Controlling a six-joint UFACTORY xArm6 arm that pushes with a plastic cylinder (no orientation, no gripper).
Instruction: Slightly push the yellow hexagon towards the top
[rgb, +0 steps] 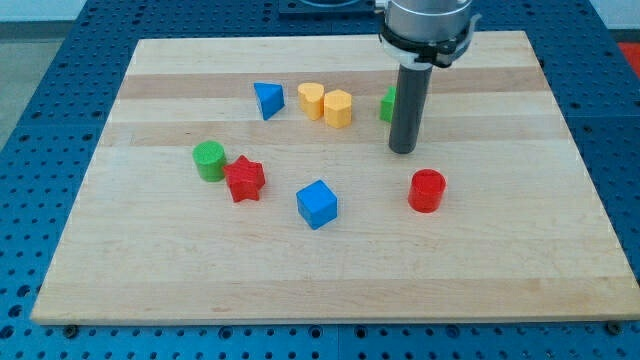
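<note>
Positioning comes first, since our tip (403, 150) stands on the surface (150, 270) to the view's right of the yellow hexagon (338, 108) and a little lower, clear of it. The hexagon sits in the upper middle of the board. A yellow heart-like block (312, 100) is just beside it on the view's left, and we cannot tell whether the two touch. The tool is a plain rod with no parts to spread or press together, and it carries nothing.

We judge the push has not begun. To do it well, we bring the tip across to the view's left until it is directly below the hexagon, on the side facing the view's bottom. That path looks free: the blue cube (317, 204) and red cylinder (427, 190) lie lower. The green block (386, 104), partly hidden behind the rod, lies to the right.

We then meet the hexagon's lower face at its middle, so it slides straight and does not turn into its yellow neighbour. The stroke should be short and slow, because only a slight shift toward the top is wanted.
</note>
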